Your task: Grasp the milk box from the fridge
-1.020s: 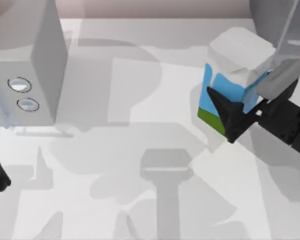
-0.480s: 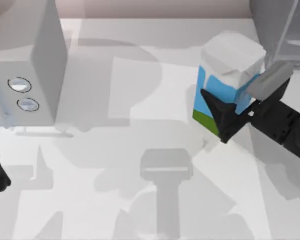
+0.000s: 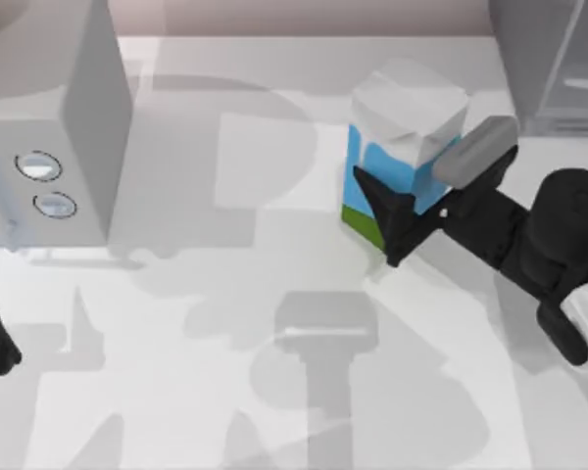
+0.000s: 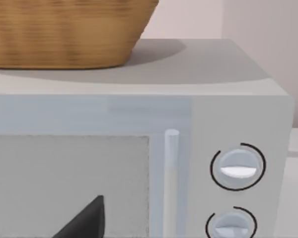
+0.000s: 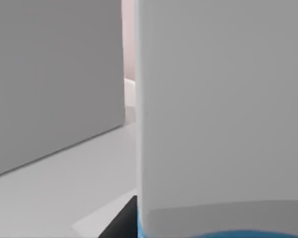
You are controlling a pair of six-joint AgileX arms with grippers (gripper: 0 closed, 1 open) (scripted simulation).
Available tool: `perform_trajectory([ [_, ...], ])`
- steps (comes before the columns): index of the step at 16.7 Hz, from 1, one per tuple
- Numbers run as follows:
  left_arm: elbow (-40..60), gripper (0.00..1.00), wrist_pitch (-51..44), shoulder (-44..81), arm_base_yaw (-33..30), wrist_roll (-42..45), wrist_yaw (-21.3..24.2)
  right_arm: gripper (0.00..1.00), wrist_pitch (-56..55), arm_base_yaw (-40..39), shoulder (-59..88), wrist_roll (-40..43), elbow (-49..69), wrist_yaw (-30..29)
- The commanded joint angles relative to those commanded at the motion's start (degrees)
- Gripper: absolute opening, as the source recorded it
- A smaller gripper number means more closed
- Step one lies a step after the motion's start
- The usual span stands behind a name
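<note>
Right gripper (image 3: 404, 217) carried milk box (image 3: 400, 147) leftward from fridge (image 3: 554, 59); fingers clamped on carton sides.

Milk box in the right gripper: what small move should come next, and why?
Probably keep carrying the milk box leftward, away from the fridge. The right gripper is shut on its blue sides, it is already outside the cabinet, and open table lies ahead.

Bright, even rendered light falls on the white table (image 3: 176, 294), which carries soft overlapping grey shadows, with no glare and slightly soft edges throughout.
</note>
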State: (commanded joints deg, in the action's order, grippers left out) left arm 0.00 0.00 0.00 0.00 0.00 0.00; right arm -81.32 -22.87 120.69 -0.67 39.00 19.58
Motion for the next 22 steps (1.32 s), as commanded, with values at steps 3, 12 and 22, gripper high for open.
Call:
perform_trajectory([
  [3,0.0,1.00,0.0,0.0,0.0,0.0,0.0,0.00,0.0,0.0,0.0,0.0,0.0,0.0],
  [12,0.0,1.00,0.0,0.0,0.0,0.0,0.0,0.68,0.0,0.0,0.0,0.0,0.0,0.0],
  [22,0.0,1.00,0.0,0.0,0.0,0.0,0.0,1.00,0.0,0.0,0.0,0.0,0.0,0.0],
])
